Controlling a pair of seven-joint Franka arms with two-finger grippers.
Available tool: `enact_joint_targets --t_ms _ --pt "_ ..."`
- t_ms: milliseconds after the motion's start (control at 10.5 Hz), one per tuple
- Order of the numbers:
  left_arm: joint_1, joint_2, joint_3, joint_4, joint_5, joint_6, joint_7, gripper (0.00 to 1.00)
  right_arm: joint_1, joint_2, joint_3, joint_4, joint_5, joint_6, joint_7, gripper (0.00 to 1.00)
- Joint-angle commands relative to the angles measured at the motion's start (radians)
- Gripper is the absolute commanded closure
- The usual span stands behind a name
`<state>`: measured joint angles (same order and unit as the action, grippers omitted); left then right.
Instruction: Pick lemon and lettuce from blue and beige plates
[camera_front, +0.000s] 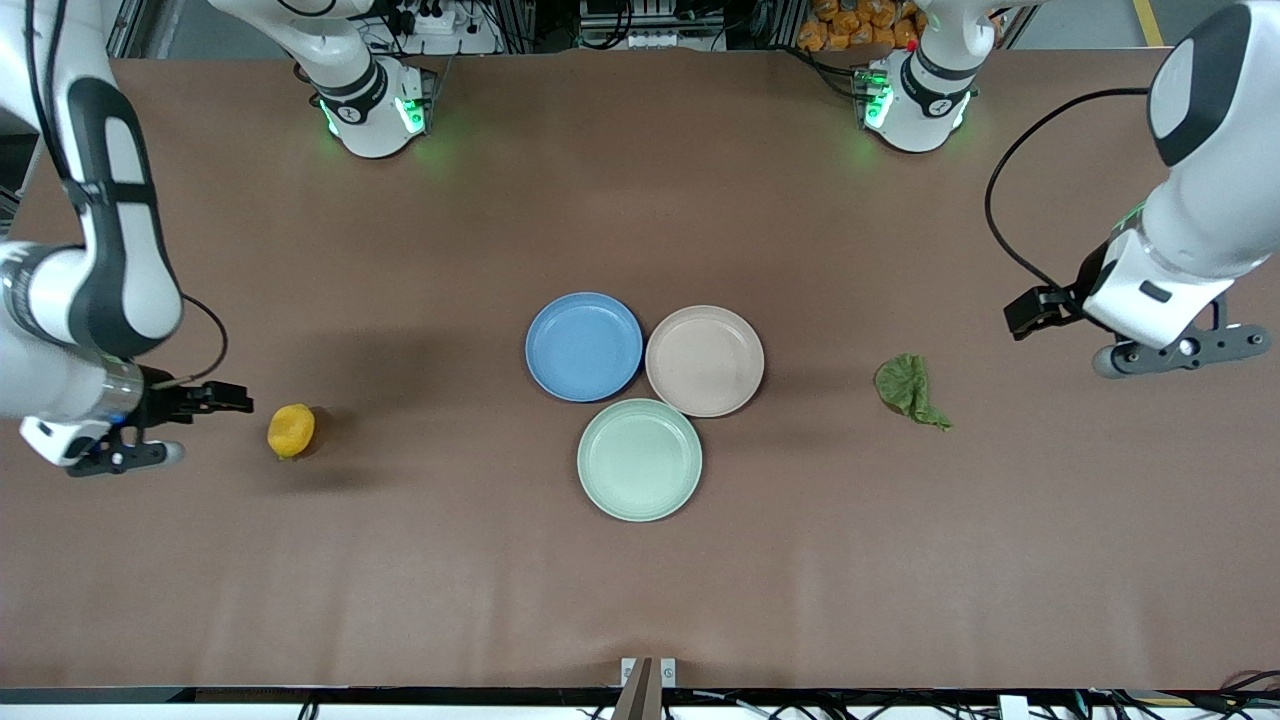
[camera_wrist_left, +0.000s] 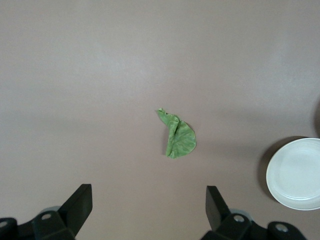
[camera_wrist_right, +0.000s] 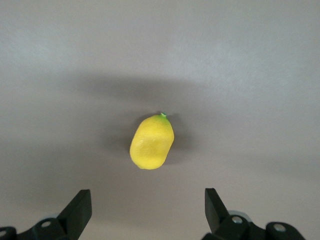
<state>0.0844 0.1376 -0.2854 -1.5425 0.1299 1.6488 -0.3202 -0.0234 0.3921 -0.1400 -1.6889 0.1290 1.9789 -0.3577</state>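
Left pincer (camera_front: 1180, 352) wide, nothing in it, up over the desk (camera_front: 640, 600) by the left arm's end edge. Lettuce (camera_front: 908, 389) flat on the desk near it, toward the plates. Right pincer (camera_front: 128, 455) wide, nothing in it, over the right arm's end edge; lemon (camera_front: 291, 430) on the desk just beside it. Blue plate (camera_front: 584, 346), beige plate (camera_front: 705, 360), green plate (camera_front: 639, 459) clustered mid-desk, rims touching, all bare.

Robotics lab, bench-mounted arms (camera_front: 360, 90), cable clutter (camera_front: 640, 25)
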Motion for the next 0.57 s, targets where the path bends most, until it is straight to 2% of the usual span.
enact_joint_targets --t_ms 0,287,478 --pt "-0.003 -0.042 0.008 -0.010 -0.015 -0.011 0.027 0.00 -0.024 -0.068 0.013 -0.044 -0.014 -0.012 -0.012 0.00" --pt "-0.083 -0.062 0.099 -0.007 -0.016 -0.009 0.029 0.00 -0.017 -0.166 -0.006 -0.142 -0.023 -0.003 0.032 0.00" --pt "-0.083 -0.065 0.107 -0.005 -0.018 -0.009 0.067 0.00 -0.013 -0.188 0.000 -0.146 -0.095 -0.009 0.165 0.00"
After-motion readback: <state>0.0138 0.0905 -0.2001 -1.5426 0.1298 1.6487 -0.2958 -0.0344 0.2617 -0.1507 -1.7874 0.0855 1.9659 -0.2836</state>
